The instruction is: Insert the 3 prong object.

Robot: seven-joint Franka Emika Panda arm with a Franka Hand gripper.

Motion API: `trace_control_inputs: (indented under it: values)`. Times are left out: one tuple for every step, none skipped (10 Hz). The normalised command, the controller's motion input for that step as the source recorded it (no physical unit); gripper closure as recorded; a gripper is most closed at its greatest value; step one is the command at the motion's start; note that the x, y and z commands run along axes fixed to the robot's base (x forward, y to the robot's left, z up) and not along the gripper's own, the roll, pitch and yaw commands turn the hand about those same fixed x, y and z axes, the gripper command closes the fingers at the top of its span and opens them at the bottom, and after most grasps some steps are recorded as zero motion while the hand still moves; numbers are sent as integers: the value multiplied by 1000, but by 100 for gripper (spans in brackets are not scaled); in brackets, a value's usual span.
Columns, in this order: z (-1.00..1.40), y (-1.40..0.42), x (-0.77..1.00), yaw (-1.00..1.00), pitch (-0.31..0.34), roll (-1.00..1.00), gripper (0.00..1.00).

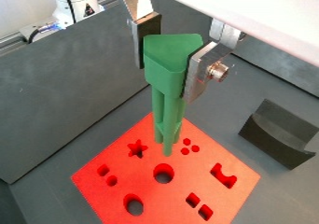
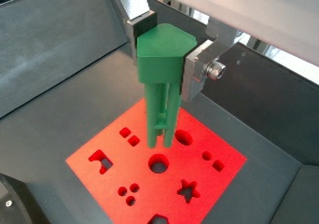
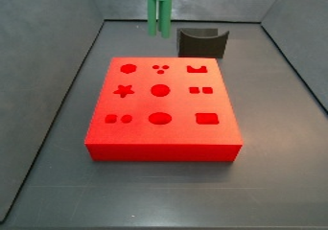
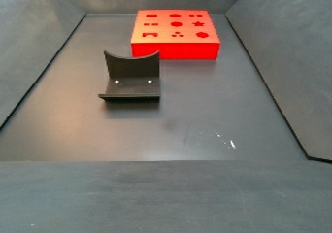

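My gripper (image 1: 170, 60) is shut on the wide top of the bright green 3 prong object (image 1: 169, 102), which hangs upright with its thin rods pointing down; both show in both wrist views, the gripper (image 2: 166, 55) and the object (image 2: 159, 102). The rod tips hover above the red board (image 1: 134, 176) with shaped holes, apart from it, near the three small round holes (image 1: 187, 148). In a side view only the green rods (image 3: 159, 9) show, above the far edge of the red board (image 3: 164, 149); the gripper is cut off there.
A dark grey curved block (image 3: 202, 42) stands on the floor beyond the board; it also shows in a side view (image 4: 130, 77) and a wrist view (image 1: 281, 130). Grey sloping walls enclose the floor. The red board (image 4: 176, 49) lies in front of the dark block.
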Motion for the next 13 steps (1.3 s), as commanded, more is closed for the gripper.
trace_control_inputs:
  values:
    - [-286,546,131,-214,26,86,100]
    - [-511,737,171,-283,107,36,100]
    - [-586,674,214,-349,151,63,100]
    - [-580,400,314,-657,149,11,100]
    - [-534,51,0,-1000,60,0,100]
    - [-380,0,0,-1000,0,-3,100]
    - [-243,0,0,-1000,-23,-24,100]
    - [-129,0,0,-1000,-63,-49,100]
    - [-120,0,0,-1000,-64,-44,100]
    - [-114,0,0,-1000,-67,-50,100]
    - [-114,0,49,-1000,-97,-57,100]
    - [-314,86,174,-949,-121,-59,100]
    - [-309,106,220,-906,-137,-69,100]
